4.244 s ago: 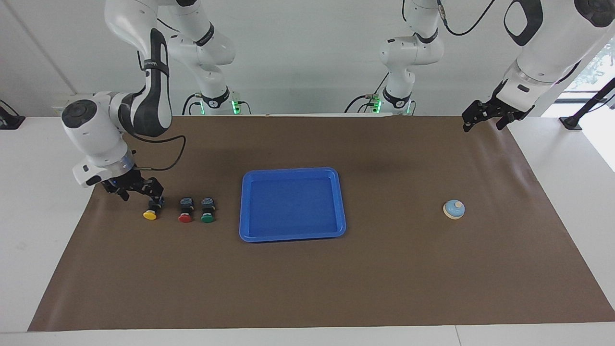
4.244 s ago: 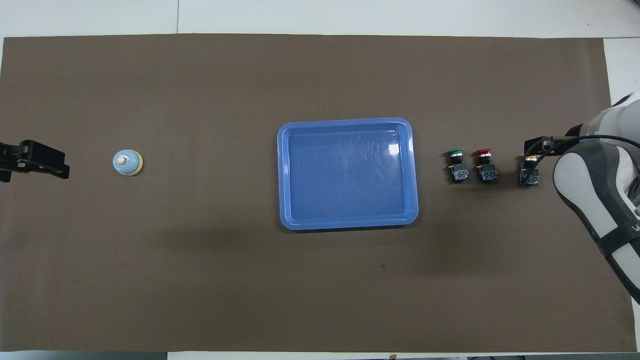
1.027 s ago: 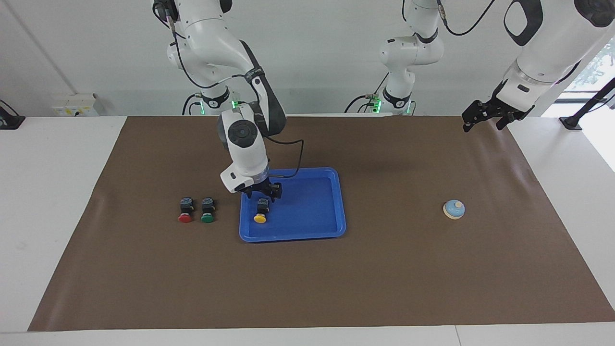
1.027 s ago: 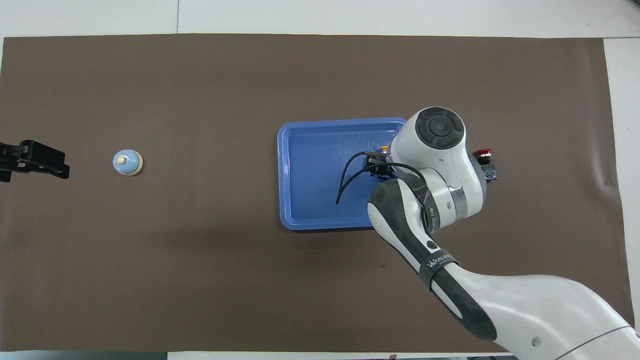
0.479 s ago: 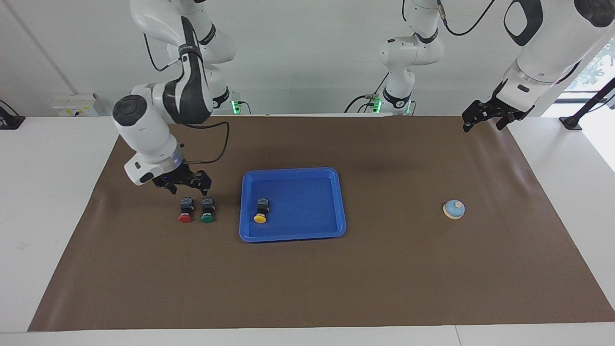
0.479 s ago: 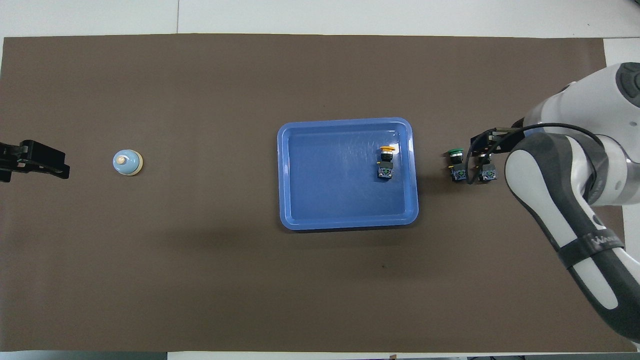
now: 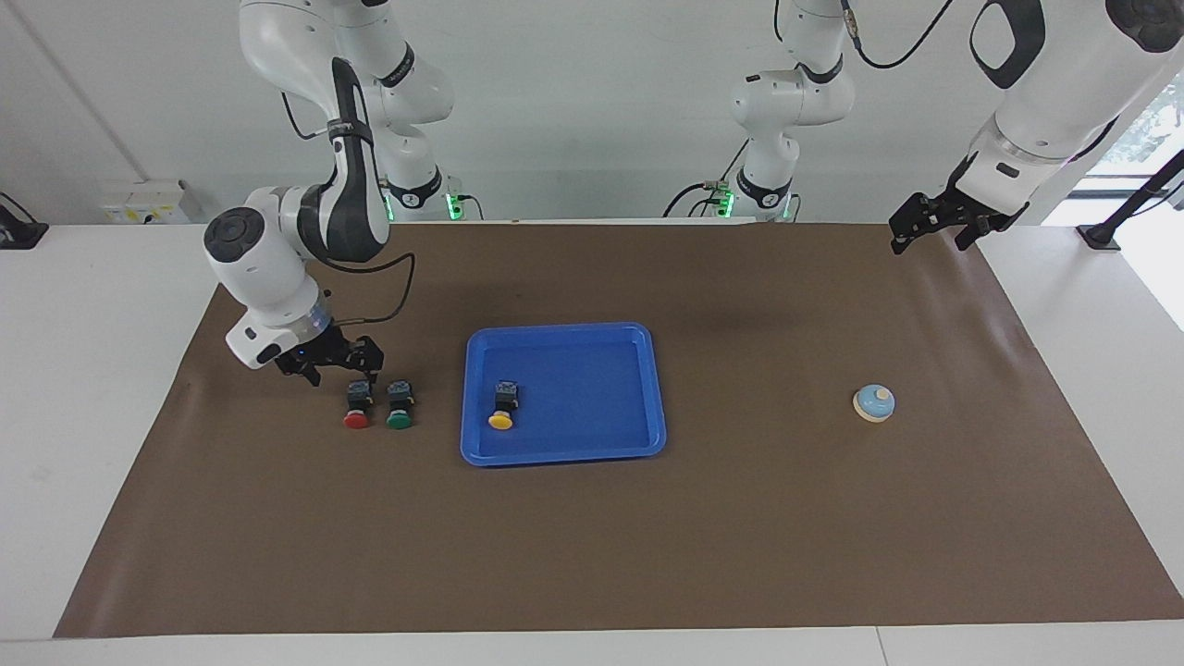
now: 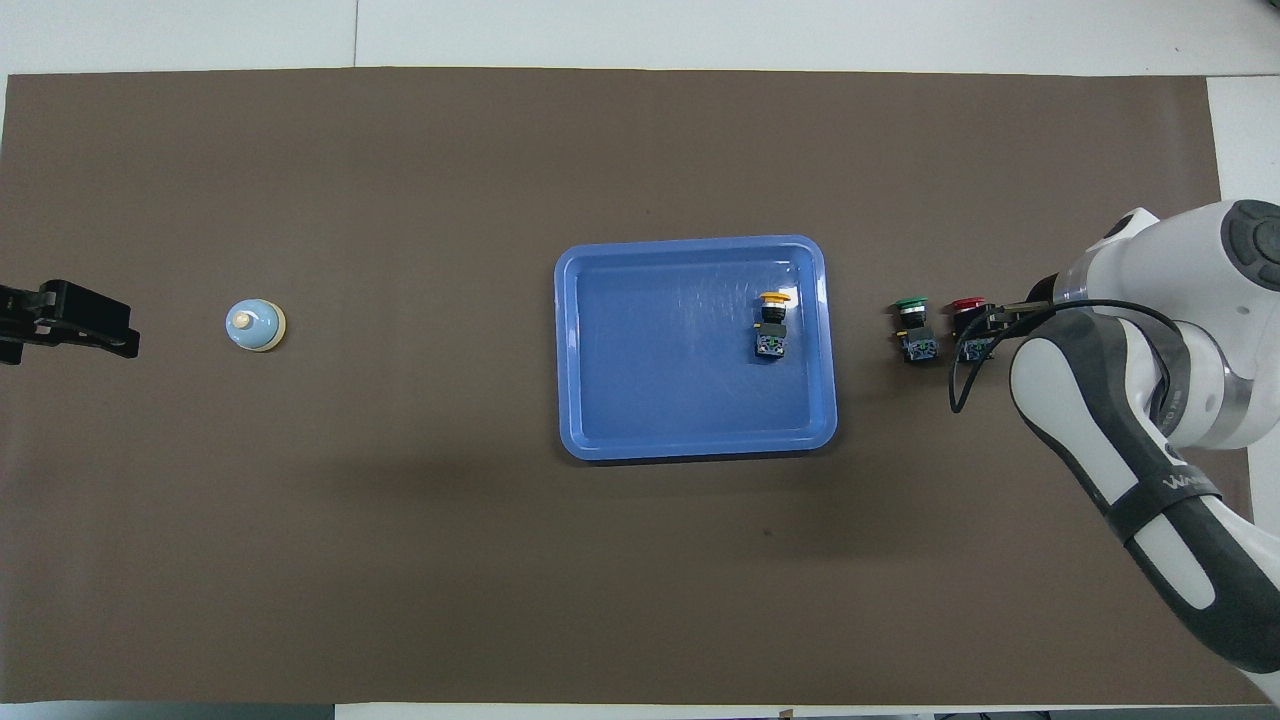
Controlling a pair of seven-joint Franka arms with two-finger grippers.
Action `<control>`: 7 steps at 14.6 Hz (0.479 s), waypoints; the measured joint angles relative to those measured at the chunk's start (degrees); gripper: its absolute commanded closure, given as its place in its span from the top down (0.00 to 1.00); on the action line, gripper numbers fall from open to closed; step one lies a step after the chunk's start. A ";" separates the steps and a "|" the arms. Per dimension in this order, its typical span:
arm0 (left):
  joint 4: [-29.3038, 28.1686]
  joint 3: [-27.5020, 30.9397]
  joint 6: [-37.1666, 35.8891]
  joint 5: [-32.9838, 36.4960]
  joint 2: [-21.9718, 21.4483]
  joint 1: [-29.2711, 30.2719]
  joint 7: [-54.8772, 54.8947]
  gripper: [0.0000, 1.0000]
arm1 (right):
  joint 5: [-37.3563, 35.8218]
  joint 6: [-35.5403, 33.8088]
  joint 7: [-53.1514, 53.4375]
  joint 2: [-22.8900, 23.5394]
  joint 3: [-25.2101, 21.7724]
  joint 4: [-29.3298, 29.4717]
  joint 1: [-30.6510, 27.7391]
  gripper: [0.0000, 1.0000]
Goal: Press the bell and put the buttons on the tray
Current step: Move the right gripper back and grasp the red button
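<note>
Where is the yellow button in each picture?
Facing view: the yellow button lies inside the blue tray, at the tray's end toward the right arm, in the left part of the picture.
Overhead view: the yellow button lies in the same end of the tray, right of centre.
Shared landmark: the blue tray at the table's middle.

Green button [image 7: 400, 404] crowds red button [image 7: 357, 405]; elsewhere open mat [image 7: 740, 536].
</note>
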 measured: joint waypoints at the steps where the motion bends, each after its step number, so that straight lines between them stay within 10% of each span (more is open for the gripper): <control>1: 0.00 0.00 0.00 0.00 0.00 0.00 0.00 1.00 | 0.00 0.53 -1.33 0.01 -0.02 -0.23 -0.01 1.00; 7: 0.00 0.00 0.00 0.00 0.00 0.00 0.00 1.00 | 0.00 2.97 -2.50 1.99 -0.02 -1.03 -0.01 1.00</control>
